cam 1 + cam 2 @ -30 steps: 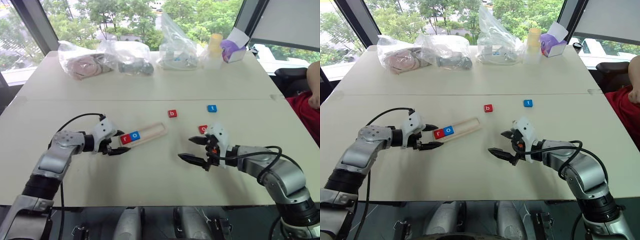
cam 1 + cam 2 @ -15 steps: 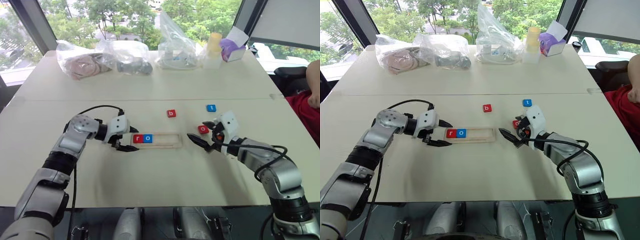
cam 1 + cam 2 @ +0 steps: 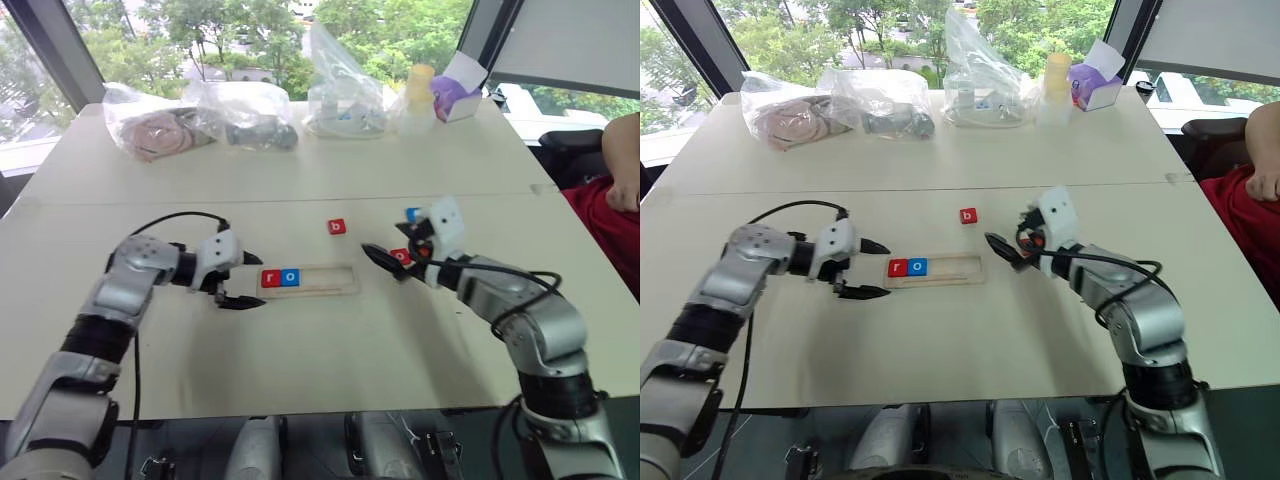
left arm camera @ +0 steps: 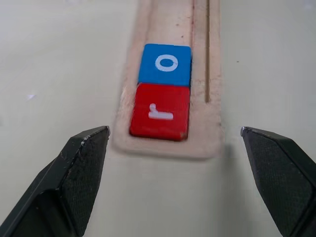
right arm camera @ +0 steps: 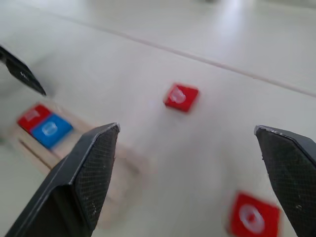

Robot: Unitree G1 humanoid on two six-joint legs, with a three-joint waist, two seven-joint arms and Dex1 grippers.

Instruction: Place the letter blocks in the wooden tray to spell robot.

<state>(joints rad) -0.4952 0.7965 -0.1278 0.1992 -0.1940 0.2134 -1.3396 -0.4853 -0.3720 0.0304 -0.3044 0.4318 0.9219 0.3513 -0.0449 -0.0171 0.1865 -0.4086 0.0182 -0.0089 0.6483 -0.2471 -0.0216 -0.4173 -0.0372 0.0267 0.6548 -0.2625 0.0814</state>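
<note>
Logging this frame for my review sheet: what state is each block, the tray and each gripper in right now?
wooden tray: flat on the table, two of its slots filled
r block: in the tray, at its end
blue o block: in the tray, touching the r
b block: loose on the table
red o block: loose on the table
left gripper: open, empty
right gripper: open, empty

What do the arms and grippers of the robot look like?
Both arms are silver-grey metal with black joints and loose black cables. The left gripper and the right gripper each have a white housing and two pointed black fingers with finely textured pads.
</note>
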